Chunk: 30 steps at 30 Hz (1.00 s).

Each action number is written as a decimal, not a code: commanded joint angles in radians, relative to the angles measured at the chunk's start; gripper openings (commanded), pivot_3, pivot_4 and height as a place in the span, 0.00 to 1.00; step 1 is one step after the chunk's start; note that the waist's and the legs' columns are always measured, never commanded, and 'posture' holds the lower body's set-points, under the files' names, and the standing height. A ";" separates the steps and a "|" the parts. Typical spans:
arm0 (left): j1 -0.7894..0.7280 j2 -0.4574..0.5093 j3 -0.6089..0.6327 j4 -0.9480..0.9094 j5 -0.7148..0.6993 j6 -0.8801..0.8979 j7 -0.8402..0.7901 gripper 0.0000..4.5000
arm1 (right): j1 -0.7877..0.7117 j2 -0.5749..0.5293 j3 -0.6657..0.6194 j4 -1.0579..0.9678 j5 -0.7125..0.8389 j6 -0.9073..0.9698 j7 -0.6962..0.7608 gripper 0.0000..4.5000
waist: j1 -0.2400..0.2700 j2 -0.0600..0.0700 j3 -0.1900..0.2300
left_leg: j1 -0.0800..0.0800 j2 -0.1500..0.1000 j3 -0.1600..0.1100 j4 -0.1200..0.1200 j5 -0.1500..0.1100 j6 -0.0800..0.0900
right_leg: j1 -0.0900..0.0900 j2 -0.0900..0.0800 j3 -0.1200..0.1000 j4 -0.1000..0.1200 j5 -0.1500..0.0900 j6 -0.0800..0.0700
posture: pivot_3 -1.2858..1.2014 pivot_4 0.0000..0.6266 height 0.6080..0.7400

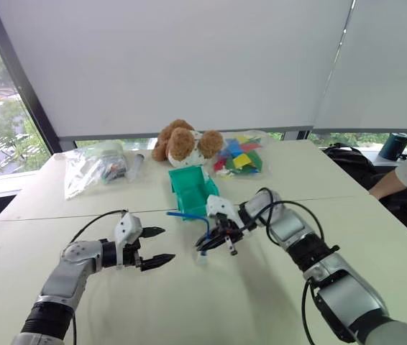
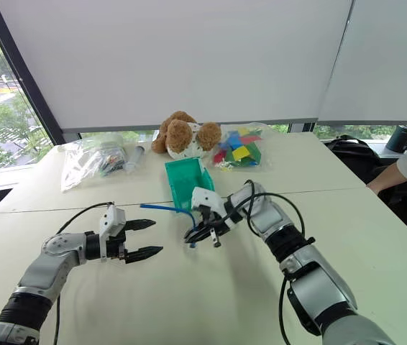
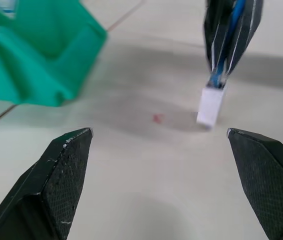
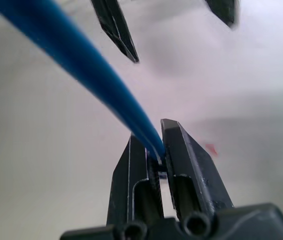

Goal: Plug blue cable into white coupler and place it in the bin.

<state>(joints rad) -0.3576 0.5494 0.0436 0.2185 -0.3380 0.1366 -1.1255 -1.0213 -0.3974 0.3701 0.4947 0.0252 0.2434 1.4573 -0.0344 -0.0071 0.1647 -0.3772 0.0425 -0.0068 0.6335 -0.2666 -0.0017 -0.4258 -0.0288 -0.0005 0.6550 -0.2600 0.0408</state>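
Since the white coupler (image 3: pixel 210 106) already hangs plugged on the end of the blue cable (image 2: pixel 162 208), the step in hand looks like the carry to the bin (image 2: pixel 187 181). To do it well, the right claw (image 2: pixel 202 236) should keep its pinch on the cable, lift clear of the bin's low front, and let go only once the coupler is over the hollow. That claw is pressed together on the cable just in front of the bin, mid-table. The left claw (image 2: pixel 142 239), spread wide and empty, stands beside it, apart from the coupler.
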 commanded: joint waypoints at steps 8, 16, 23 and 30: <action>0.067 -0.016 0.088 -0.151 -0.078 0.061 0.142 0.99 | -0.423 0.090 -0.164 0.511 0.012 -0.157 -0.160 0.00 | -0.008 -0.002 0.005 | -0.001 0.000 0.001 -0.004 0.000 -0.001 | -0.003 0.001 0.000 0.001 0.000 -0.001 | 0.52 0.24 1.00; 0.143 0.002 0.164 -0.317 -0.143 0.148 0.238 0.99 | -0.463 0.202 -0.168 0.793 -0.100 -0.230 -0.525 0.00 | -0.009 -0.003 0.010 | -0.002 0.002 0.002 -0.003 0.000 -0.001 | -0.004 -0.002 0.001 -0.001 0.000 -0.001 | 0.52 0.24 1.00; 0.181 0.002 0.181 -0.395 -0.161 0.180 0.287 1.00 | -0.455 0.266 -0.203 0.843 -0.133 -0.179 -0.640 0.25 | -0.009 -0.002 0.010 | -0.010 0.002 0.002 -0.003 0.002 -0.004 | -0.010 -0.002 0.001 -0.001 0.001 -0.002 | 0.52 0.24 1.00; 0.198 -0.006 0.178 -0.414 -0.173 0.187 0.316 1.00 | -0.497 0.279 -0.323 0.855 -0.099 -0.132 -0.832 0.98 | -0.009 -0.002 0.010 | -0.012 0.002 0.001 -0.003 0.002 -0.004 | -0.012 -0.002 0.001 -0.001 0.001 -0.002 | 0.52 0.24 1.00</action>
<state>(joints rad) -0.1598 0.5425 0.2043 -0.1578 -0.4923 0.3262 -0.8191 -1.4594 -0.1240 0.0891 1.3631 -0.0974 0.1183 0.6898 -0.0430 -0.0094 0.1749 -0.3895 0.0442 -0.0054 0.6307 -0.2643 -0.0059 -0.4379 -0.0312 0.0001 0.6545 -0.2586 0.0385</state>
